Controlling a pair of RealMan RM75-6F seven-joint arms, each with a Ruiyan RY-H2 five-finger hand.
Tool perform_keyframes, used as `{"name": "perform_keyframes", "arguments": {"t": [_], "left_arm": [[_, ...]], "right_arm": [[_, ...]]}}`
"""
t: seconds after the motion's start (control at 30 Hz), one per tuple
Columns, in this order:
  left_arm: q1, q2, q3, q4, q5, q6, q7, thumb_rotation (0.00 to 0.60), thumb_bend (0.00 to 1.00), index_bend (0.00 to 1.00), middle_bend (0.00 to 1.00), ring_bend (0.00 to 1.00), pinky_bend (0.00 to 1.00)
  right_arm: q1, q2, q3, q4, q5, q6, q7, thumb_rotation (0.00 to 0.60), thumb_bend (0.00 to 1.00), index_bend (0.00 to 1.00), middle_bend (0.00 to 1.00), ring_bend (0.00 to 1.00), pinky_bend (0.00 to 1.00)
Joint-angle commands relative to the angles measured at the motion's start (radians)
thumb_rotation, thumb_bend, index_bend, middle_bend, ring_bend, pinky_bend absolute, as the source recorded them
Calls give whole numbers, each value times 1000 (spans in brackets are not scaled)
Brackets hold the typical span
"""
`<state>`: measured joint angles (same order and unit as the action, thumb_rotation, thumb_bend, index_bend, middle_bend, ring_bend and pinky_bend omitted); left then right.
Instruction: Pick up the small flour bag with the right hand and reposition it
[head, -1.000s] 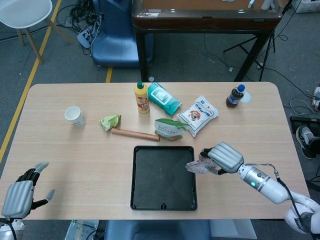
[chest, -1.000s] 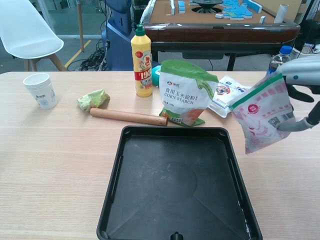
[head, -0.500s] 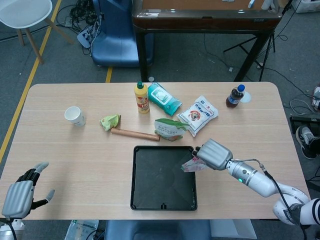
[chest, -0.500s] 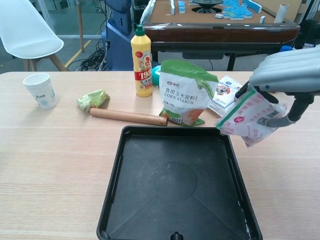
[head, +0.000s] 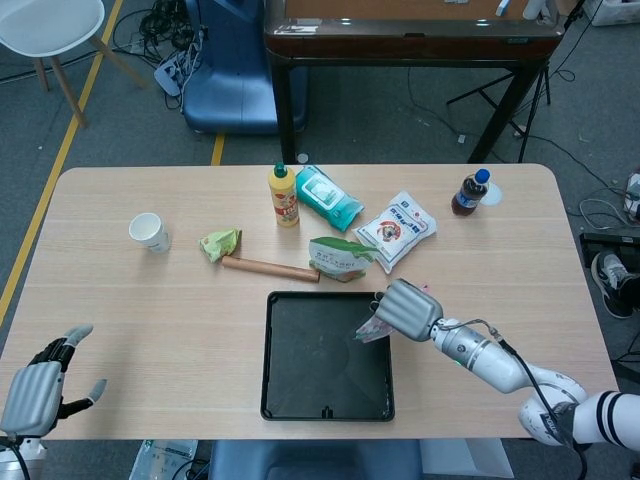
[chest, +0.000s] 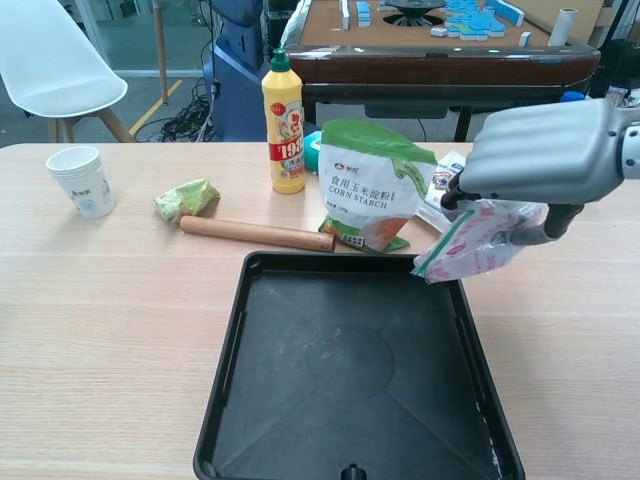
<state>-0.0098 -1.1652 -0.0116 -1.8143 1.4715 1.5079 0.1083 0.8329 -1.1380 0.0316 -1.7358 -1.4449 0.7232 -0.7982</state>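
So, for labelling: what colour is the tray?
Black tray, clearest in the chest view.

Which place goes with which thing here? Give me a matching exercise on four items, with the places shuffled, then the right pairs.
Things:
1. small pink-and-white flour bag
2. white paper cup
3. wooden rolling pin
4. dark cola bottle with blue cap

Places:
A. far right part of the table
B. held in the right hand over the black tray's far right corner
C. far left part of the table
D. lying just beyond the tray's far edge

Pairs: 1-B, 2-C, 3-D, 4-A
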Motion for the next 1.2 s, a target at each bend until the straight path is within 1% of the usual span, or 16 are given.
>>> {"name": "perform_keyframes", "arguments": {"t": [0.03,0.23,0.53,0.7,0.97,1.1,1.2], "left_arm": [[0,-3,0,4,0,-1,-5,600,237,147,176,188,270],[0,-7,-1,13,-2,-1,-18,600,237,147,176,186,270],[0,-8,0,20,-3,-3,-28,600,237,147,176,180,270],[1,-9,0,24,-5,-3,-35,600,238,147,176,179,269],[2,-10,2,32,-4,-5,-47,600,238,147,176,179,269],[1,-9,3,32,-4,-7,-49,600,238,147,176,178,269],[0,-8,2,31,-4,-7,-49,600,238,147,176,178,269]], "right_arm": [[5,-23,4,-7,24,41,-126,600,665,691,637,589,714],[11,-42,-4,-6,33,72,-266,600,665,691,637,573,703],[29,-55,-19,-12,56,74,-404,600,665,697,635,551,665],[44,-58,-33,-14,93,62,-488,600,664,709,635,539,639],[55,-77,-65,-20,213,76,-634,600,647,720,635,510,602],[63,-87,-81,-25,256,93,-681,600,647,734,635,504,589],[72,-95,-91,-28,288,101,-704,600,628,735,635,500,582]]}}
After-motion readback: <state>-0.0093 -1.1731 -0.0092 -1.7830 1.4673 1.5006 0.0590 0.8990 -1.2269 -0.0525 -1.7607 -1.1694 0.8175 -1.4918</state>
